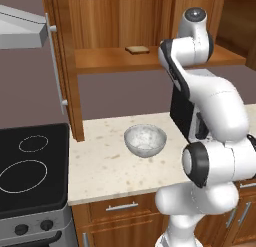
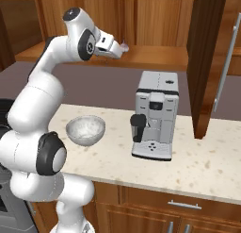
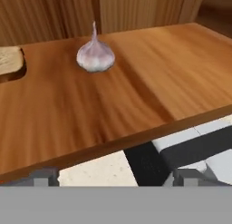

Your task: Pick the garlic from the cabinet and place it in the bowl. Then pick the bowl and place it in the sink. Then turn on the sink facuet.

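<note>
The garlic (image 3: 95,56), a pale bulb with a pointed tip, stands upright on the plank shelf (image 3: 149,87) of the wooden cabinet (image 1: 70,66). My gripper (image 3: 115,177) is open, level with the shelf's front edge and a short way before the garlic, with nothing between its fingers. From the right base view the gripper (image 2: 118,49) reaches toward the shelf, and the garlic (image 2: 125,45) peeks out just past it. The speckled grey-white bowl (image 1: 145,140) sits empty on the counter below, also seen as the bowl (image 2: 85,129) beside my arm. The sink and its faucet are out of view.
A tan bread slice (image 1: 137,50) lies on the shelf left of the garlic. A coffee machine (image 2: 155,115) stands on the counter under the shelf. The open cabinet door (image 2: 207,62) hangs at the right. A black stove (image 1: 30,166) borders the counter's left.
</note>
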You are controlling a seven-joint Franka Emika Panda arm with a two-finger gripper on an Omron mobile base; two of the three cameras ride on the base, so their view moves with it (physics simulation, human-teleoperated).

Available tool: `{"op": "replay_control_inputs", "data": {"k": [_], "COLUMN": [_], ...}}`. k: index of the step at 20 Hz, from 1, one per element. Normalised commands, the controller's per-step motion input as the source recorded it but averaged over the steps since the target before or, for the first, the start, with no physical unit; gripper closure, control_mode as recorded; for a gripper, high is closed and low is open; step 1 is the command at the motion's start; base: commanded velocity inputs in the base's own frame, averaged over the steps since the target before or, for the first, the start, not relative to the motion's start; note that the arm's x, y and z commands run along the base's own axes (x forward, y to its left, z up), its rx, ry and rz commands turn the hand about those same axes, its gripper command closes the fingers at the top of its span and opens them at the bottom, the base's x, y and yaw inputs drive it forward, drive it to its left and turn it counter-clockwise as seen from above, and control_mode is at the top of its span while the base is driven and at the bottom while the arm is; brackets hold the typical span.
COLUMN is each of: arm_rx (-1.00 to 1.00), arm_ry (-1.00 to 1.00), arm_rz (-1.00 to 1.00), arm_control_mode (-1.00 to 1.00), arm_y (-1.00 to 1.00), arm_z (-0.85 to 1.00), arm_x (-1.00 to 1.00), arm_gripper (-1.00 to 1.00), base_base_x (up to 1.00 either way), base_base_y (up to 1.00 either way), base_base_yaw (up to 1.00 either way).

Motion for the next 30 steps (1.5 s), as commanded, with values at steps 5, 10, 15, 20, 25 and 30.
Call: {"op": "replay_control_inputs", "data": {"k": [5, 10, 15, 20, 25, 30], "arm_rx": [-0.03, -0.01, 0.0, 0.0, 0.0, 0.0], "arm_ry": [0.0, 0.0, 0.01, 0.02, 0.0, 0.0], "arm_rz": [0.07, 0.03, 0.02, 0.04, 0.09, 0.08], "arm_control_mode": [-1.0, -1.0, -1.0, -1.0, -1.0, -1.0], "arm_y": [-0.11, -0.07, -0.25, -0.2, -0.06, -0.01], "arm_z": [-0.06, 0.0, -0.03, -0.13, -0.06, -0.1], "arm_x": [0.94, 0.7, 0.42, 0.5, 0.26, 0.38], "arm_gripper": [-1.0, -1.0, -1.0, -1.0, -1.0, -1.0], "base_base_x": [0.0, 0.0, 0.0, 0.0, 0.0, 0.0], "base_base_y": [0.0, 0.0, 0.0, 0.0, 0.0, 0.0], "base_base_yaw": [0.0, 0.0, 0.0, 0.0, 0.0, 0.0]}}
